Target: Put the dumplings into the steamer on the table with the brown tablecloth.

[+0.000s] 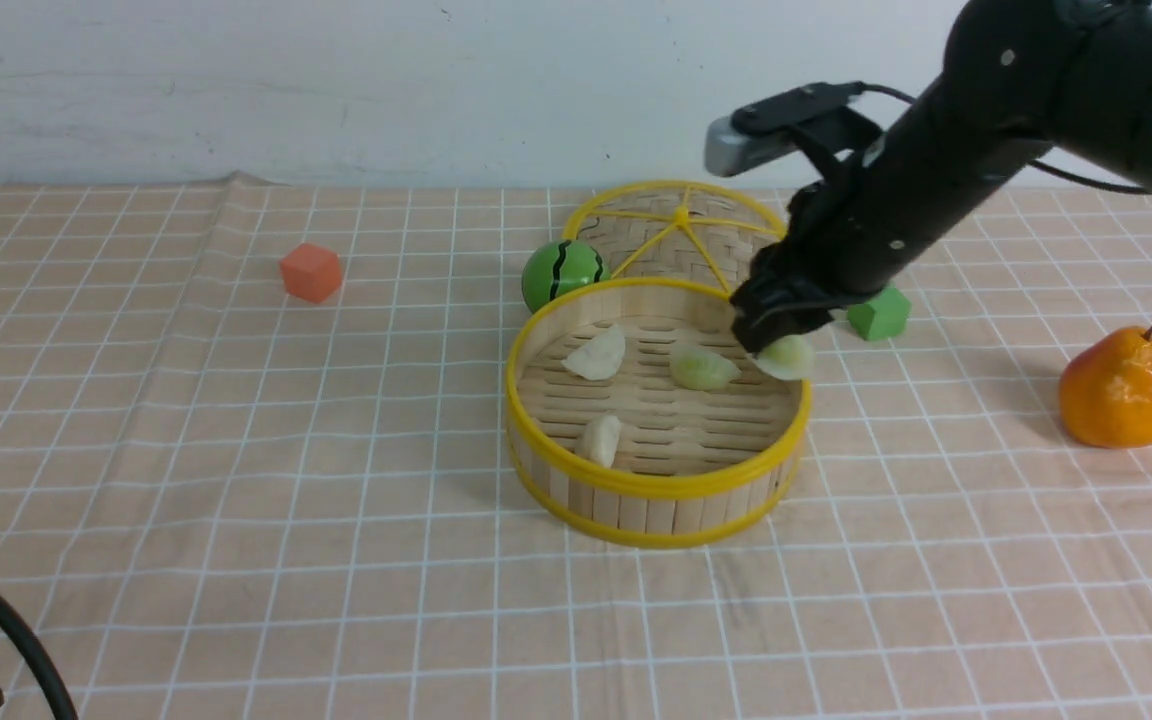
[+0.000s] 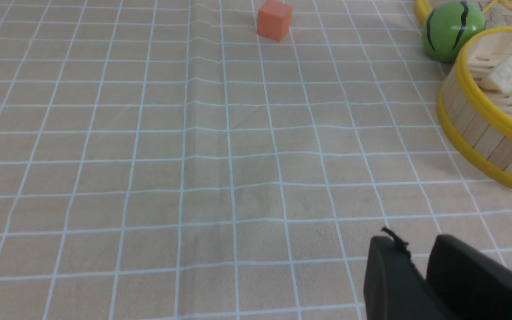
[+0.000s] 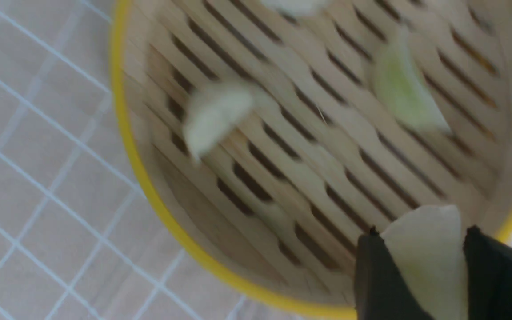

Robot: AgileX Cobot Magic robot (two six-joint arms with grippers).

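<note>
Left gripper (image 2: pixel 414 246) nearest, parked, empty, jaws close together; fully shut or not, can't tell. Three dumplings (image 1: pixel 596 353) lie on the steamer (image 1: pixel 656 490) floor. Fourth dumpling (image 1: pixel 788 358), pale green, is pinched in the part-open right gripper (image 1: pixel 779 343) over the steamer's right rim, so likely only the release is left. Wrinkled brown tablecloth (image 1: pixel 236 450) covers the table (image 1: pixel 936 600). Pear (image 1: pixel 1119 388), green cube (image 1: pixel 878 313), orange cube (image 1: pixel 312 272), striped ball (image 1: pixel 563 272) and lid (image 1: pixel 681 225) sit around; white wall (image 1: pixel 336 80) behind.
</note>
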